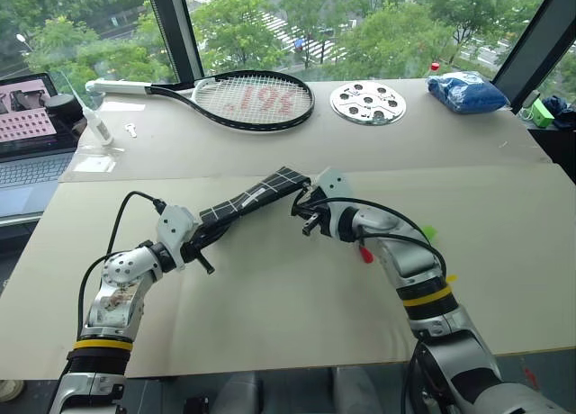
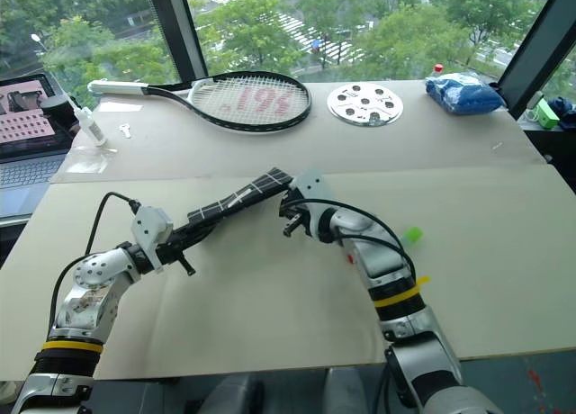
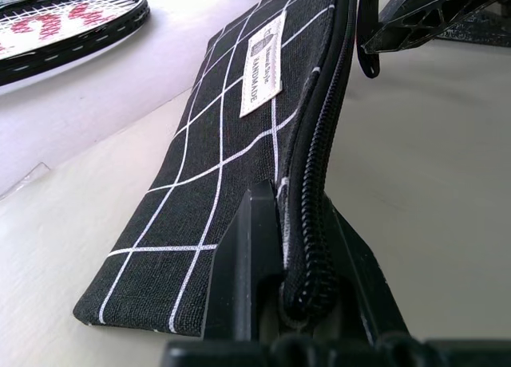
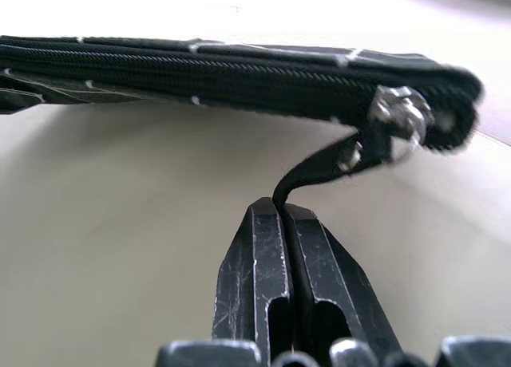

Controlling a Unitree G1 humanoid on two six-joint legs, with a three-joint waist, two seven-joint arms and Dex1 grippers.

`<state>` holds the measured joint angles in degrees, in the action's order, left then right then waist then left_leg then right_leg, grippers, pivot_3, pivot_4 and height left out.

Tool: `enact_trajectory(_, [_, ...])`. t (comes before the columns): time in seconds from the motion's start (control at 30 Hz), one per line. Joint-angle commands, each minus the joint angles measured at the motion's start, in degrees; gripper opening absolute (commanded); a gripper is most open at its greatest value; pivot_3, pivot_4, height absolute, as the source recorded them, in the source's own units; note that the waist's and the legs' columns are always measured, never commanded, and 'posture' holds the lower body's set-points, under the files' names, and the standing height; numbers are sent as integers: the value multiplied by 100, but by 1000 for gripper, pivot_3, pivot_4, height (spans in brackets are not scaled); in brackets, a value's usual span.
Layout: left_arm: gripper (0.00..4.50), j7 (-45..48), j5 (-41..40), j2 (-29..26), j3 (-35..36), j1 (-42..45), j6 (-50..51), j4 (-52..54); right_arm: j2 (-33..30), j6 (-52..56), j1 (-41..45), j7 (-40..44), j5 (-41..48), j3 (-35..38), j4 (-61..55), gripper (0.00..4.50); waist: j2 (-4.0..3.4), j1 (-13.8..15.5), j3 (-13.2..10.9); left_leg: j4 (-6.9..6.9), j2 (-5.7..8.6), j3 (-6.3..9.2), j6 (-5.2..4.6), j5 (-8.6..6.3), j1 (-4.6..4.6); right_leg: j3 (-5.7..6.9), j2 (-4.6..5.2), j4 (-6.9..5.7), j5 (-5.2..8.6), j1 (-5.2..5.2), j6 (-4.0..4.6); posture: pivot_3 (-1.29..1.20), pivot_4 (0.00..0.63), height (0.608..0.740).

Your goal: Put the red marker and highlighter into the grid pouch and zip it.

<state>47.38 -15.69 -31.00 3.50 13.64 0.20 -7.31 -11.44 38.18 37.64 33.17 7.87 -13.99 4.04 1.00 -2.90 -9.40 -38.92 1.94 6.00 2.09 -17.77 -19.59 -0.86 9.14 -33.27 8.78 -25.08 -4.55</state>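
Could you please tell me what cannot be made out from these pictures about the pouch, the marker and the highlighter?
- Inside of the grid pouch: the zipper looks shut in both wrist views, so its contents are hidden.
- Highlighter: a green bit shows in the right eye view; the right arm covers the rest.
- Red marker: a small red tip under the right arm in the left eye view; too small to be sure.
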Motion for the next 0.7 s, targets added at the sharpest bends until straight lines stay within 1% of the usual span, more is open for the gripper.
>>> enact_trajectory(0.03, [0,-22,42,52,-32,59,-80,143,274,-190,207,104,-83,-439,-304,107,0,-22,0,0,0,0,0,0,0,0,0,-1,0,-1,0,0,150,740])
enact_trajectory(0.17, [0,-21,43,65,-38,95,-74,115,381,-218,432,336,-70,-616,-196,107,0,-41,0,-2,1,1,2,1,-4,0,2,-3,0,-3,0,0,150,740])
enact_trajectory(0.37, [0,-15,27,66,-27,78,-69,118,326,-311,727,834,-87,-820,12,107,0,-67,0,-1,1,3,3,2,-2,1,1,-5,0,-4,0,0,150,740])
enact_trajectory(0.5, [0,-9,16,64,-21,71,-58,128,316,-36,846,1402,197,-954,-153,107,0,-92,0,-1,1,3,4,2,-4,1,1,-5,0,-8,0,0,150,740])
enact_trajectory(0.57, [0,-1,14,69,-32,81,-51,134,355,74,908,1602,247,-1015,28,107,0,-97,0,-1,1,3,4,2,-3,1,1,-11,0,-8,0,0,150,740])
enact_trajectory(0.7, [0,22,-1,72,-32,103,-36,132,657,53,1081,1470,202,-881,646,107,0,-105,0,-2,1,3,4,2,-2,1,1,-19,0,-11,0,0,150,740])
